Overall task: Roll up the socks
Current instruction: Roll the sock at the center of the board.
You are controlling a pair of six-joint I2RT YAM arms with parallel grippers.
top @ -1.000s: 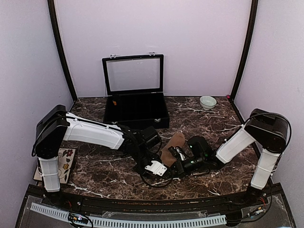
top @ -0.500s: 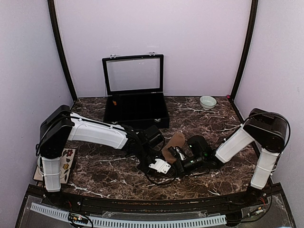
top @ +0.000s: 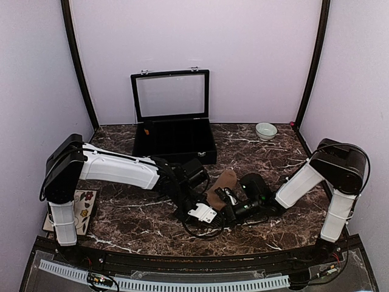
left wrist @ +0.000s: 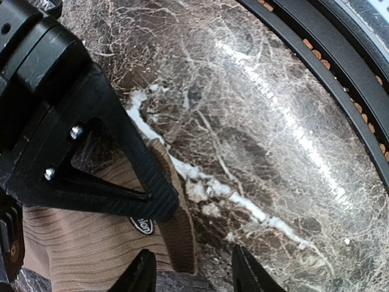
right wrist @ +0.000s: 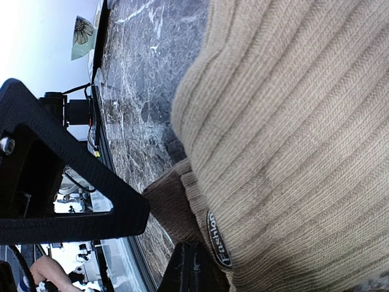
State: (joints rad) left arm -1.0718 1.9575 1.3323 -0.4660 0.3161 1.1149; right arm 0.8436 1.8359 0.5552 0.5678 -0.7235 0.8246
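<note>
A tan ribbed sock (top: pixel 220 184) with a darker brown cuff lies on the marble table (top: pixel 134 219) between the two grippers. In the right wrist view it (right wrist: pixel 298 140) fills the right side, with a "Fashion" label by the cuff. My right gripper (right wrist: pixel 196 271) is shut on the cuff edge next to that label. In the left wrist view my left gripper (left wrist: pixel 191 277) is open and empty, its tips straddling the cuff's corner (left wrist: pixel 179 240) just above the table. The right gripper's finger (left wrist: pixel 97 164) lies over the sock there. Only one sock shows.
An open black display case (top: pixel 174 143) stands at the back centre. A small white bowl (top: pixel 265 131) sits at the back right. A floral card (top: pixel 82 207) lies at the left edge. The table's black front rail (left wrist: pixel 340 91) runs close by the grippers.
My left gripper has shifted slightly right, then a little back left. The right gripper and the sock have hardly moved.
</note>
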